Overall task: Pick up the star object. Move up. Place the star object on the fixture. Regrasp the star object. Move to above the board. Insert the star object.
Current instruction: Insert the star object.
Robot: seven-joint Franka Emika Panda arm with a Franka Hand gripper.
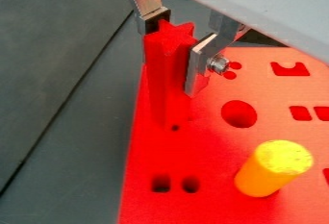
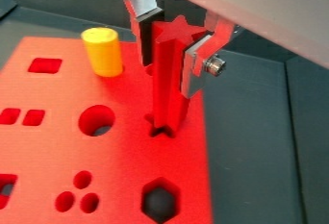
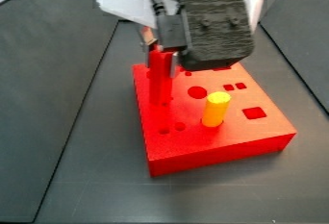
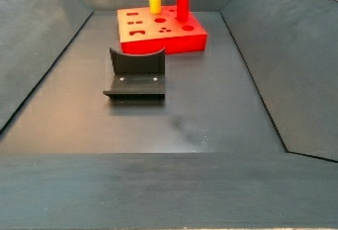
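Yellow cylinder peg (image 3: 216, 110) stands upright in the slab, near its middle; it shows in both wrist views (image 1: 271, 167) too. Dark grey floor (image 4: 172, 125) with sloped side walls (image 4: 40, 66).

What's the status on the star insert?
Hand shut on star, above the board. Star upright, its lower end at the star hole near the board's edge. Yellow peg stands apart, not in the way.

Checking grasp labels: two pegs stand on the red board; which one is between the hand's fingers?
The red star object, upright at the board edge, sits between the hand fingers. The yellow cylinder peg stands apart, untouched.
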